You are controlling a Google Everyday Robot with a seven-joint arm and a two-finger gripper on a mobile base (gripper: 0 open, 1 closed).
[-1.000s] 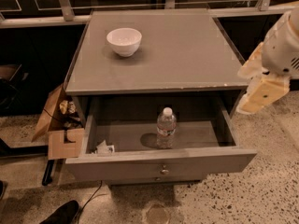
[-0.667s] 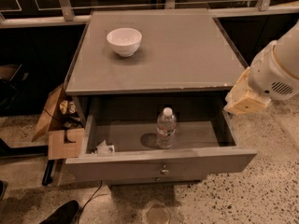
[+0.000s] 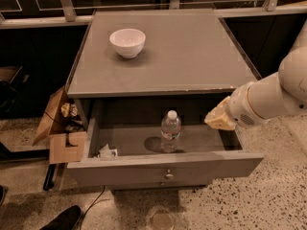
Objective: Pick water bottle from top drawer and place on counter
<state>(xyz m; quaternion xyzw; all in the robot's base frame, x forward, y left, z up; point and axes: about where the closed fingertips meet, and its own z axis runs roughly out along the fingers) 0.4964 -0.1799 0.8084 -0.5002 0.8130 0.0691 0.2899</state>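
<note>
Arm has swung in from the right. A second ago the tan two-finger gripper (image 3: 219, 119) hung off the cabinet's right side, about level with the top. Now it sits lower and further left, over the right end of the open drawer, just under the counter's front edge. Whether it is wide or narrow cannot be told from here. It carries nothing.

The small clear plastic water bottle (image 3: 171, 131) with a white cap has not shifted. It stands upright near the middle of the wide grey-brown wooden top drawer (image 3: 120, 172), which is pulled well out, with its small round metal knob (image 3: 168, 175) facing the camera. Gripper and bottle are apart, with bare drawer floor between them.

Reading: reach under way, grasp not yet made. The approach looks set to come in sideways from the right. A tall, light bottle like this may tip if nudged before it is clamped.

Surface — the flat grey matte counter (image 3: 192, 56) carries one round white bowl (image 3: 127, 42) toward the back left, and the top to its right is bare enough for a set-down.

Room — speckled stone floor (image 3: 268, 200); open brown cardboard box (image 3: 60, 128) against the cabinet's left side; crumpled white scrap (image 3: 108, 152) in the drawer's front-left corner; dark shoe tip (image 3: 60, 219) at lower left; pale metal rail (image 3: 43, 20) along dark glass behind.
</note>
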